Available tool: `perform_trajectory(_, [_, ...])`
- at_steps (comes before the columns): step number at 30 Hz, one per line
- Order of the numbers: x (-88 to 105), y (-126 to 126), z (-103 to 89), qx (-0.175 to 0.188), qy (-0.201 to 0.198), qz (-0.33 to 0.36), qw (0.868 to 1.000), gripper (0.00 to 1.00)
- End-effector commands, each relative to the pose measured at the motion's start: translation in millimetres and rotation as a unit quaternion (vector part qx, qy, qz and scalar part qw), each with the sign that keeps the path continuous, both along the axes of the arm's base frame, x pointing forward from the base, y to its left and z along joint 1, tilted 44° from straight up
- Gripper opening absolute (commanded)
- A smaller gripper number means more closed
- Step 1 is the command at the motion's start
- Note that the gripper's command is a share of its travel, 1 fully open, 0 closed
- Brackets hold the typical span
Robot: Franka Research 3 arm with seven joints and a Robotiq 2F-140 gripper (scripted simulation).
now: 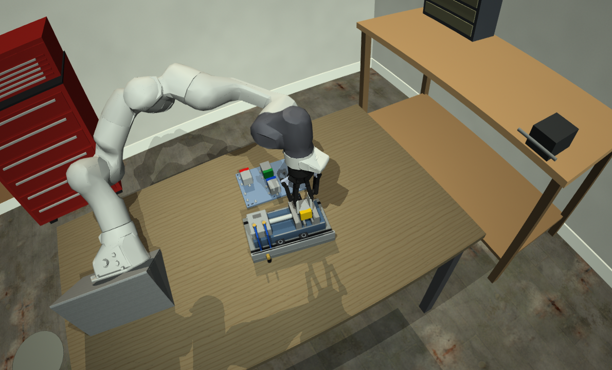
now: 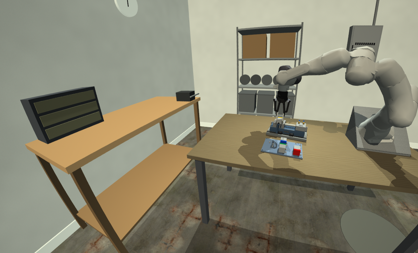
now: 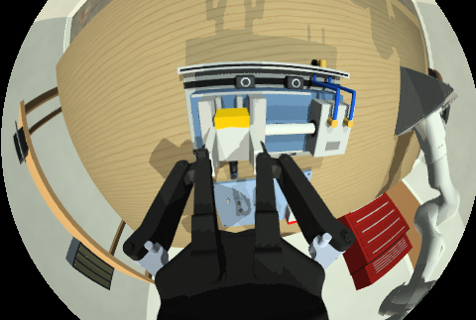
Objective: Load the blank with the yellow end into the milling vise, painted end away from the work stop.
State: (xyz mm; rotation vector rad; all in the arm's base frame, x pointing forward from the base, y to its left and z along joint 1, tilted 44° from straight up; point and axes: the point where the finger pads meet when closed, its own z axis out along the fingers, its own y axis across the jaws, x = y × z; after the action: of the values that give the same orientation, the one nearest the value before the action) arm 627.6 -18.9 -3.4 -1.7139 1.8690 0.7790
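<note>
Wrist view finds yellow-ended blank between the jaws, still to be released

Nearest the lens, the gripper [image 1: 302, 200] [image 2: 280, 115] [image 3: 233, 151] is partly closed, its fingers set against the long sides of the blank with the yellow end [image 1: 305, 214] [image 2: 279, 118] [image 3: 232, 118]; it has hold of that blank

Beneath, the blank sits between the jaws of the milling vise [image 1: 278, 228] [image 2: 287, 132] [image 3: 288, 107], painted end away from the infeed plate [image 1: 257, 198] [image 2: 272, 150] [image 3: 248, 216], so picking, carrying and turning look done; whether it lies flat on the low bars, or close enough to fixed jaw and work stop, cannot be told

Farther off, the red-ended [image 1: 246, 176] [image 2: 296, 150], green-ended [image 1: 266, 170] and blue-ended [image 1: 272, 184] [image 2: 282, 143] blanks stand on the infeed plate, as required

What likely remains is final seating, if needed, then letting go and lifting straight up without dragging the blank
</note>
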Motion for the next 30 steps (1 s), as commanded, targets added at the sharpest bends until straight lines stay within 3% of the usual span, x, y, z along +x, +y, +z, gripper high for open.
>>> perform_trajectory(1, [0.2, -2.7, 1.6, -0.001, 0.0, -0.002, 1.0, 0.0])
perform_trajectory(30, [-0.3, -3.4, 1.1, -0.001, 0.0, -0.002, 1.0, 0.0])
